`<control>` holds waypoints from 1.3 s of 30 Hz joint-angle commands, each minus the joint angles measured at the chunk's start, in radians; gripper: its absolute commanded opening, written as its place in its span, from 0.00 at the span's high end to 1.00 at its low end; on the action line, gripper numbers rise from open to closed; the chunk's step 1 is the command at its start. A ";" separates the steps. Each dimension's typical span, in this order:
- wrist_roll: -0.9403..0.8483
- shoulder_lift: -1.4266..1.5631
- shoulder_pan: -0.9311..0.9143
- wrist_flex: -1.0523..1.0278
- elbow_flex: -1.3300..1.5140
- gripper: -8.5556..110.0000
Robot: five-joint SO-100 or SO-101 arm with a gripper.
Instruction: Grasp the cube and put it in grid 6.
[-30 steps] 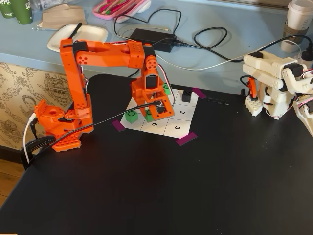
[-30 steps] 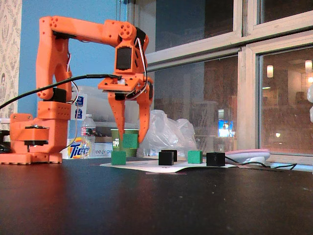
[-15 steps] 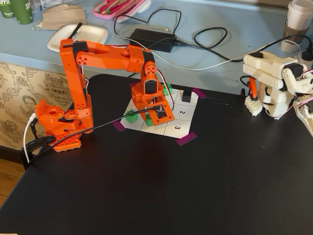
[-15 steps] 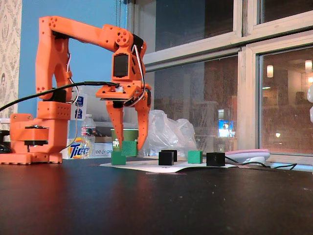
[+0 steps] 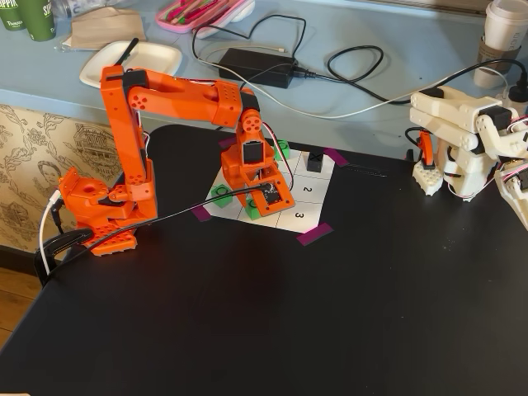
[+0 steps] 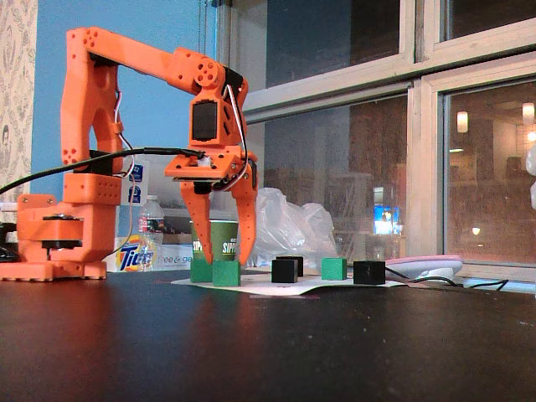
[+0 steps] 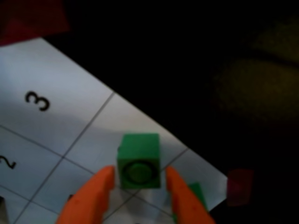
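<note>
In the wrist view a green cube [image 7: 138,161] with a dark ring on top sits on the white paper grid [image 7: 70,84], inside the edge cell next to cell 3. My orange gripper [image 7: 139,172] is open, with one fingertip on each side of the cube and small gaps between. The fixed views show the gripper [image 5: 257,206] [image 6: 226,255] low over this cube [image 5: 252,213] [image 6: 226,273]. A second green cube [image 5: 219,196] lies at the grid's left edge and a third [image 5: 280,148] at its far side. No printed "6" shows; only cells 2 and 3 read.
Black cubes [image 6: 285,270] [image 6: 368,272] stand on the grid, one [image 5: 313,161] in the far cell. Purple tape [image 5: 313,235] holds the paper's corners. A white robot arm [image 5: 462,140] stands at the right. Cables, a plate and cups lie behind the black table.
</note>
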State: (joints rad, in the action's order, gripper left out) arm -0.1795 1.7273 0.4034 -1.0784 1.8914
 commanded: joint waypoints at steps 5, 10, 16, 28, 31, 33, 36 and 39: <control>-0.012 0.032 -0.015 -0.006 -0.020 0.77; 0.006 0.052 -0.052 -0.138 -0.170 0.77; -0.018 0.199 -0.130 -0.270 -0.265 0.78; -0.232 0.707 -0.417 -0.046 0.229 0.80; -0.239 0.802 -0.442 0.020 0.400 0.80; -0.241 0.859 -0.462 0.074 0.508 0.81; -0.235 0.930 -0.492 0.149 0.649 0.90; -0.199 0.997 -0.523 0.198 0.764 0.93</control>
State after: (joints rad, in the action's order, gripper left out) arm -0.4096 2.6630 -0.0951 -0.9357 2.5878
